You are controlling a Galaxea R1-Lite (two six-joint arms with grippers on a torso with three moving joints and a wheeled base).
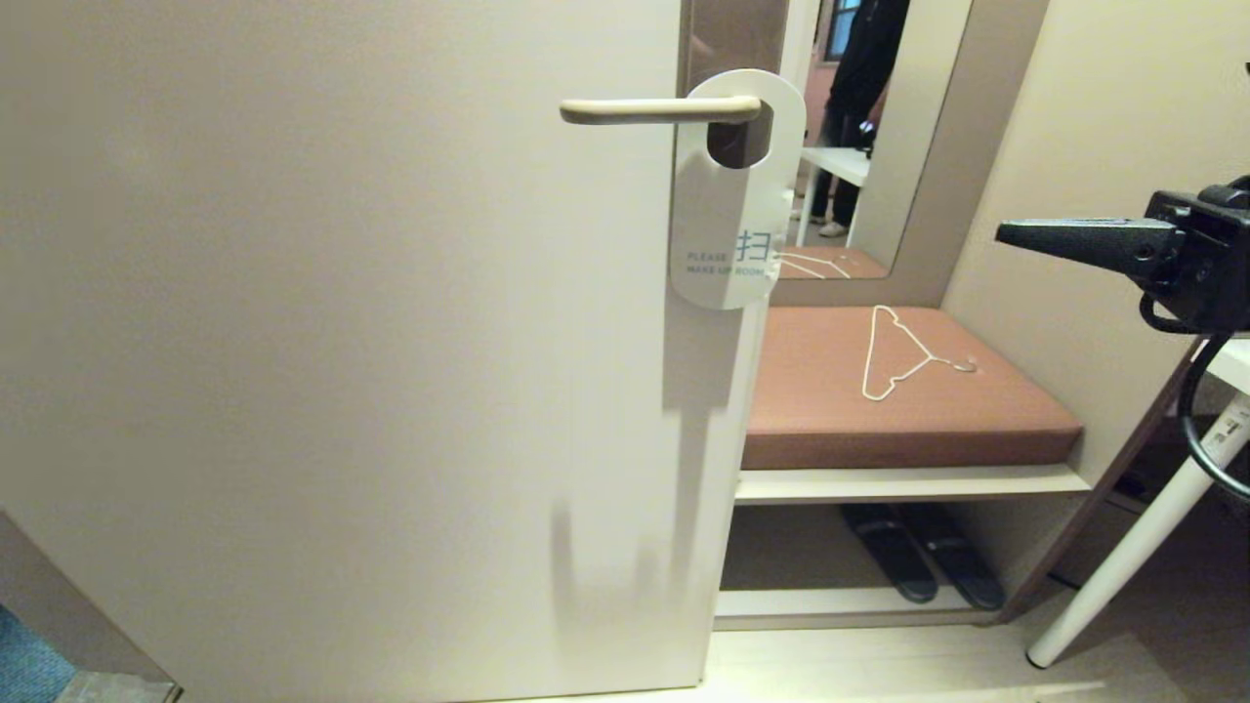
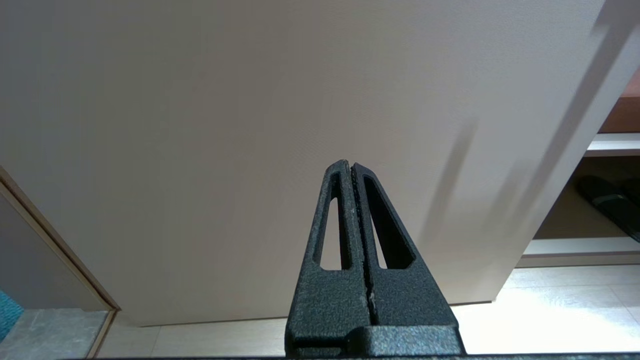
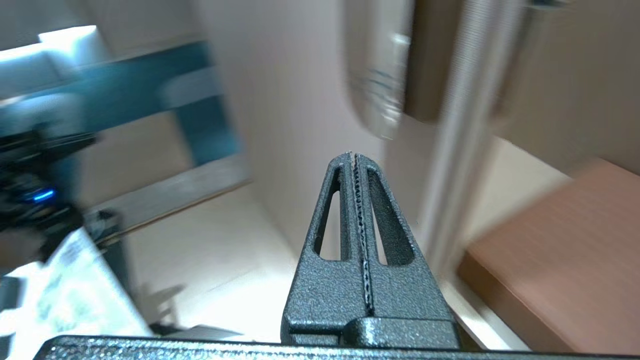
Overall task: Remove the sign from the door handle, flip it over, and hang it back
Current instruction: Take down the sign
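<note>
The sign (image 1: 728, 210) hangs on the cream door handle (image 1: 654, 110), its white side with "PLEASE MAKE UP ROOM" facing me. The handle bar passes through the sign's oval hole. My right gripper (image 1: 1001, 234) comes in from the right edge of the head view, shut and empty, level with the sign's lower half and well to its right. In the right wrist view the sign (image 3: 377, 75) shows blurred beyond the gripper (image 3: 354, 156). My left gripper (image 2: 348, 165) is shut and empty, low in front of the door (image 2: 250, 125).
A brown cushioned bench (image 1: 908, 391) stands right of the door with a white wire hanger (image 1: 903, 351) on it. Dark slippers (image 1: 923, 566) lie on the shelf below. A white table leg (image 1: 1133, 547) slants at the far right. A mirror (image 1: 859, 127) reflects a standing person.
</note>
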